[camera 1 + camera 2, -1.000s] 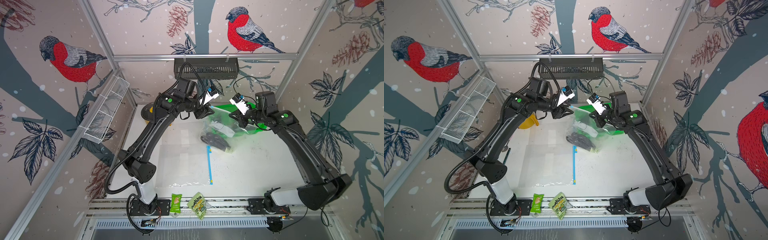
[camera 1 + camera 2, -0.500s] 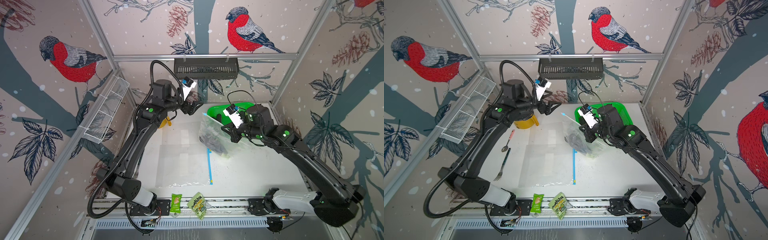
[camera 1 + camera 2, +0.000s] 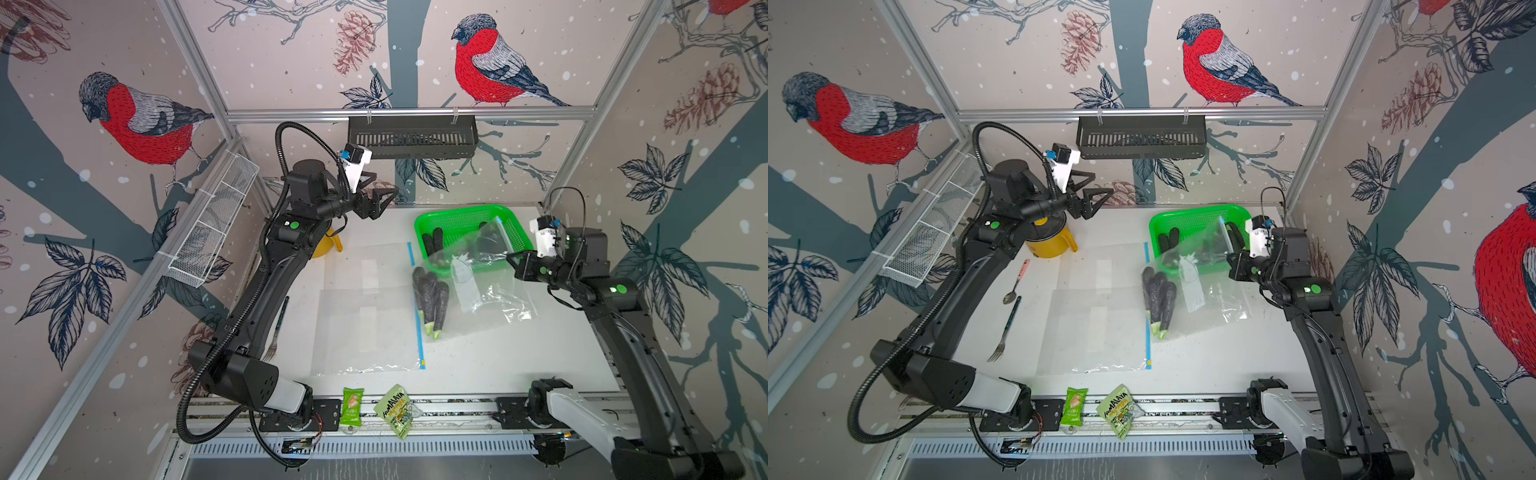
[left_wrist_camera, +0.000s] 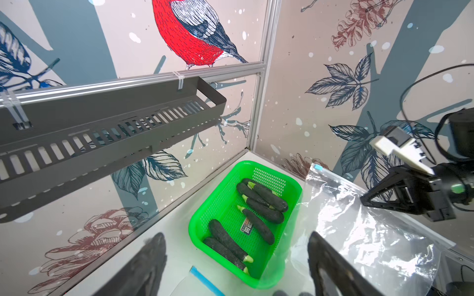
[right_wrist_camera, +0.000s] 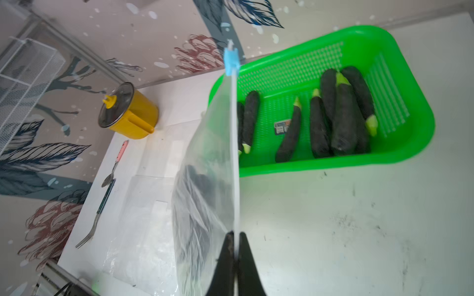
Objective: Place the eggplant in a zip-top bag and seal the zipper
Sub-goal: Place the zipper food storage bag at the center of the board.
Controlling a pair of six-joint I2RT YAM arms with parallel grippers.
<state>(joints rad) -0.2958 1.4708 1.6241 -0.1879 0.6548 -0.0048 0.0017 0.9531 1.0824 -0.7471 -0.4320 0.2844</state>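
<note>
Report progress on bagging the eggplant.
Done: several eggplants lie inside the zip-top bag. In hand: the right gripper has its jaws shut on the bag's zipper strip, which looks pressed flat up to the blue slider at its far end, so the seal seems finished, though I cannot confirm it. The left gripper is open and clear of the bag. Left: check the seal, then release the bag.

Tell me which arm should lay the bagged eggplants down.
Right. The right gripper is shut on the zip-top bag at its zipper edge; the left gripper is open, empty and raised near the back wall.
</note>
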